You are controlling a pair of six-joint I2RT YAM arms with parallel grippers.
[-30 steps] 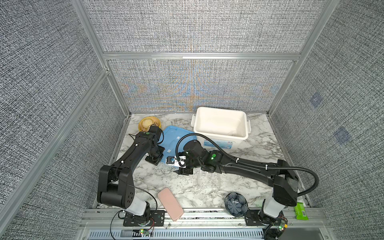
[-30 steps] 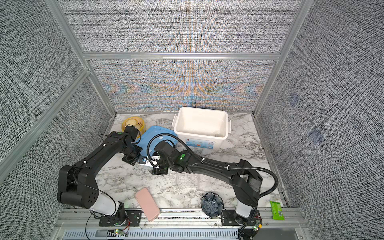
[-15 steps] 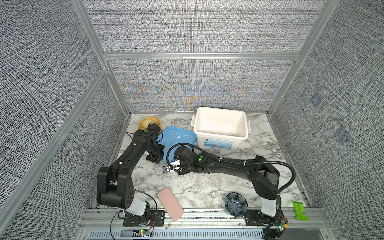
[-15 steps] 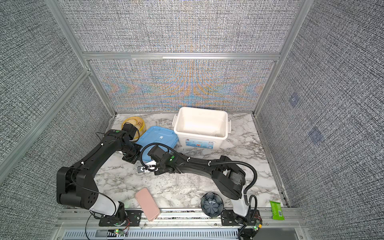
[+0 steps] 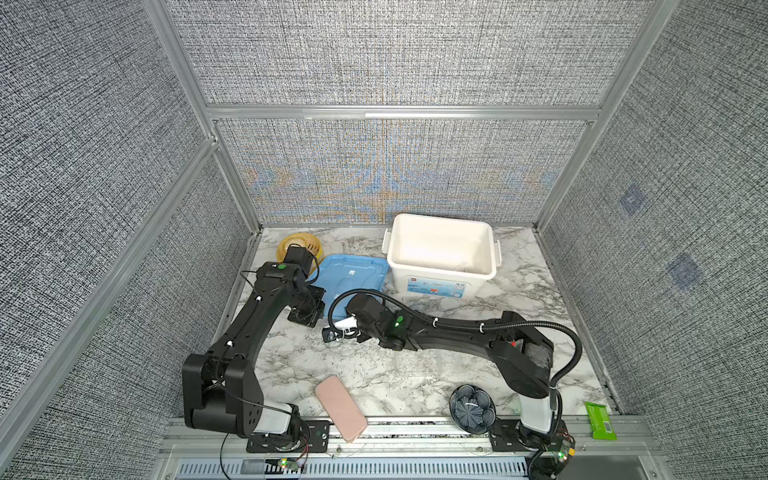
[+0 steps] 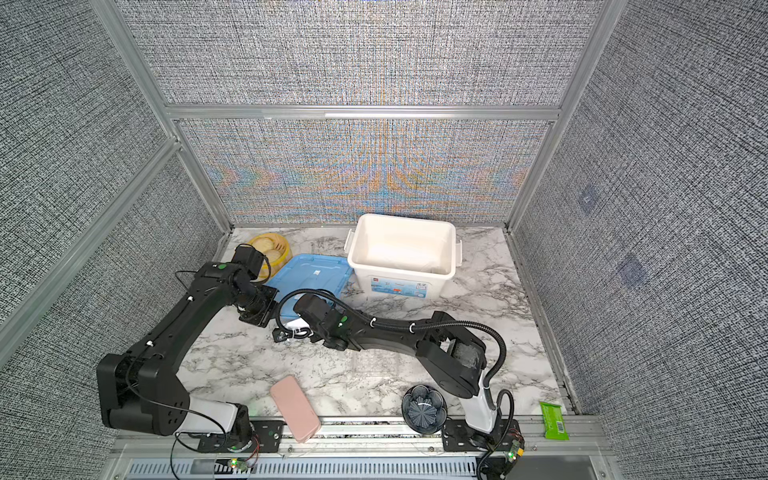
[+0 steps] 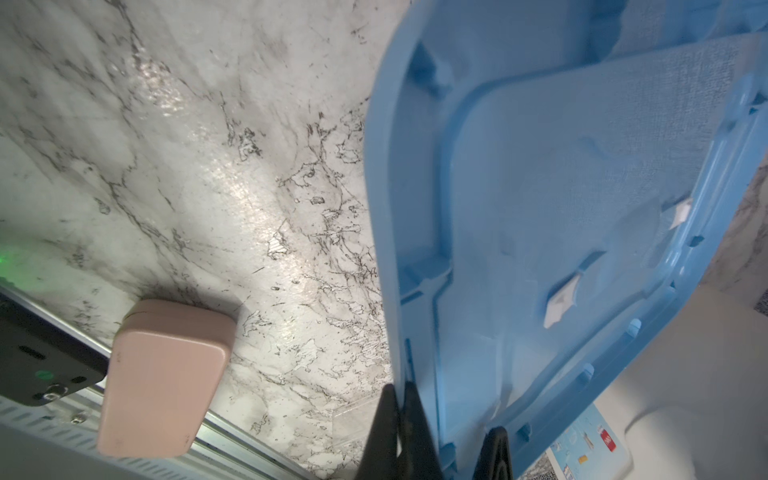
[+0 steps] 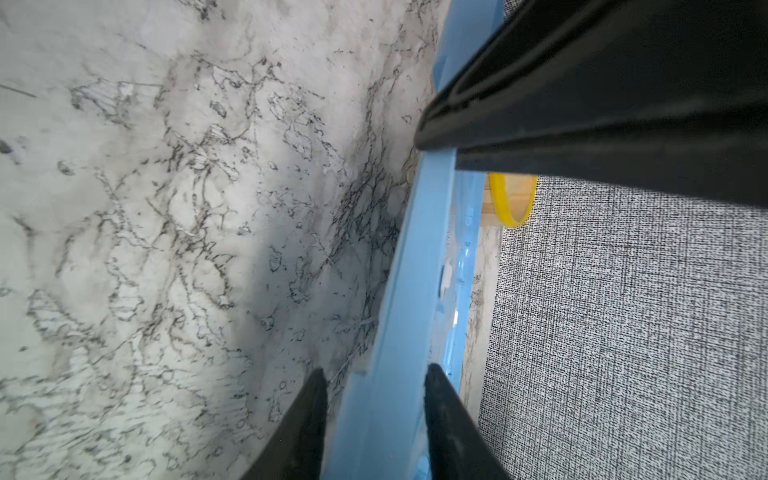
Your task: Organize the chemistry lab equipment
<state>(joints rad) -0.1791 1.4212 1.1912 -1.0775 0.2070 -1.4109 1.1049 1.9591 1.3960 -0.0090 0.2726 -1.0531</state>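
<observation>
L gripper [image 7: 400, 392] clamped on rim of blue lid [image 5: 353, 278], just left of white bin [image 5: 478, 286]. R gripper [image 8: 374, 374] jaws apart, straddling same rim, gap one side. Clear rack [image 6: 376, 363] lies on table [image 6: 257, 365], centre-near, beside R arm.

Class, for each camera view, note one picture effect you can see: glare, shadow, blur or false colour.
In both top views, rainbow moiré bands across the back wall; left wrist view: bright glare on the marble tabletop, dark shadow beside the pink case; right wrist view: shadow on the marble along the blue lid, whose near rim is blurred.
</observation>
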